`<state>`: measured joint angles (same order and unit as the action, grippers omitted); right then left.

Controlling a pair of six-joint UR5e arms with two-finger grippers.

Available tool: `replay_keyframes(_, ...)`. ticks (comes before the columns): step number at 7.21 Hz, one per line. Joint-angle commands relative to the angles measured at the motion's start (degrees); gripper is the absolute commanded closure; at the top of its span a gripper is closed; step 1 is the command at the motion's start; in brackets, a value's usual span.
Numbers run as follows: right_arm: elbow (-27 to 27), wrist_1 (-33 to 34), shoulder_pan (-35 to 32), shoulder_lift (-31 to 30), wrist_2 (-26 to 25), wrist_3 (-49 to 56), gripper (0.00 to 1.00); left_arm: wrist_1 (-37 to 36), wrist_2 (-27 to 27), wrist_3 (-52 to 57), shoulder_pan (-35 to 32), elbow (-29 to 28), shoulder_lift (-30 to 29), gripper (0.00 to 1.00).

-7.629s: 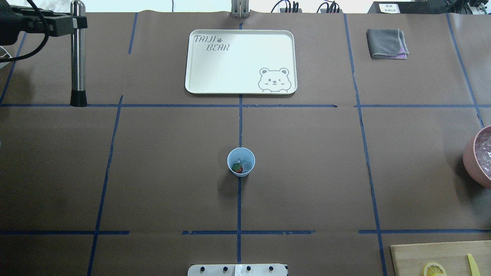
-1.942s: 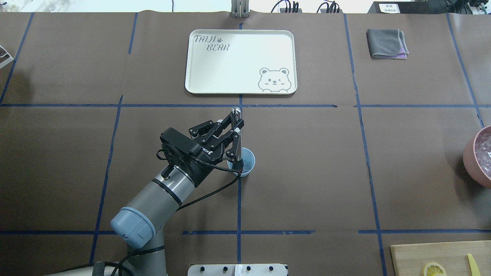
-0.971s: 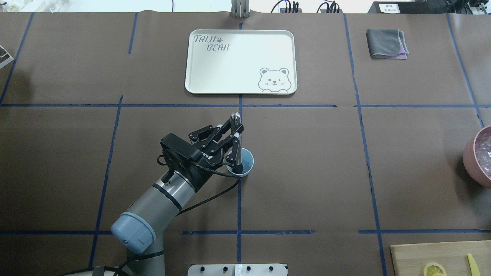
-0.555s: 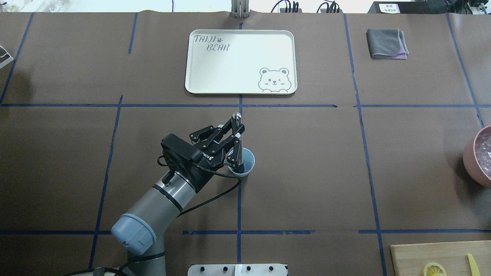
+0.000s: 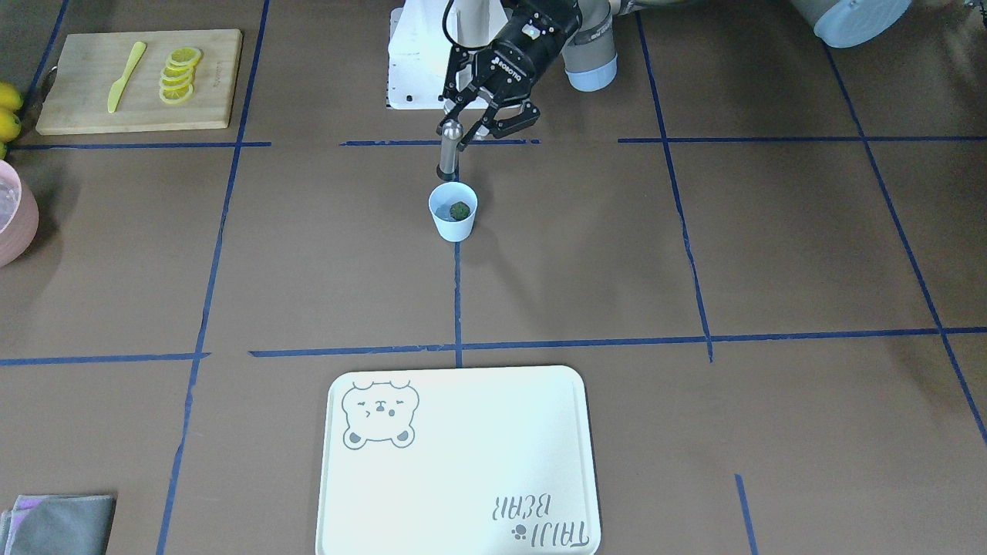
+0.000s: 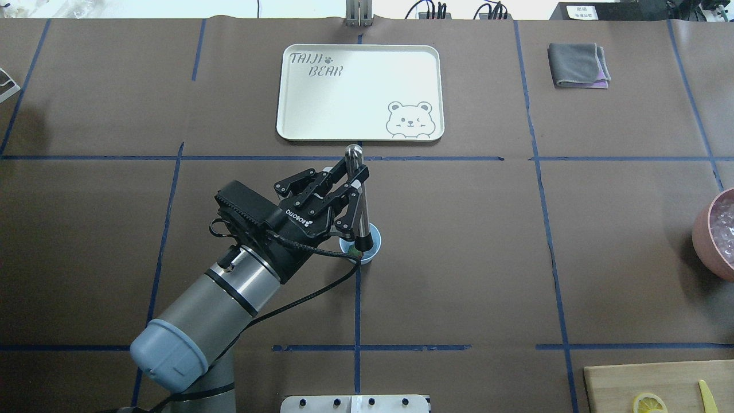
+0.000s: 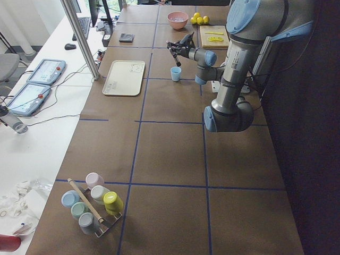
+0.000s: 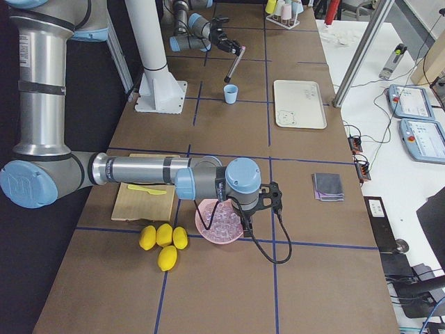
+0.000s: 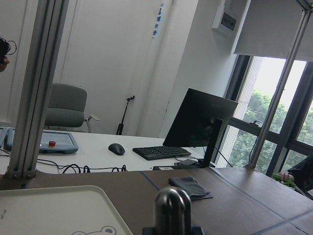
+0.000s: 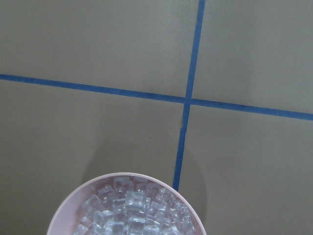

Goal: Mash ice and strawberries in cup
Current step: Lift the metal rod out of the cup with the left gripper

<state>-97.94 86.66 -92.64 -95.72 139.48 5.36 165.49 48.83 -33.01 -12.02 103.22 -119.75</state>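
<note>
The light-blue cup stands at the table's middle, also in the front view. In it lies the strawberry, its green cap up. The ice beside it is too faint to make out. My left gripper is shut on a steel muddler and holds it upright. In the front view the muddler's black tip hangs just above the cup's rim. My right gripper hovers over the pink bowl of ice cubes; it is wide open.
A white bear tray lies beyond the cup. A grey cloth is at the far right. A cutting board holds lemon slices and a yellow knife. The pink bowl sits at the right edge.
My left gripper has risen with the muddler. Its tip has come up out of the cup to just above the rim. The cup has stayed in place.
</note>
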Motion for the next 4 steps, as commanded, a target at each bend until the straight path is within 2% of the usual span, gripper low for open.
replay_keyframes(1, -0.1, -0.1, 0.0, 0.0, 0.0, 0.0, 0.01, -12.8, 0.7, 2.6, -2.0, 15.0, 0.8, 1.00)
replay_keyframes(3, -0.4, -0.2, -0.3, 0.1, 0.0, -0.1, 0.01, -18.2, 1.4, -2.7, -7.3, 15.7, 3.9, 1.00)
replay_keyframes(4, -0.3, -0.2, -0.4, 0.4, -0.1, 0.0, 0.01, -22.6, 7.1, -6.0, -11.8, 15.7, 3.9, 1.00)
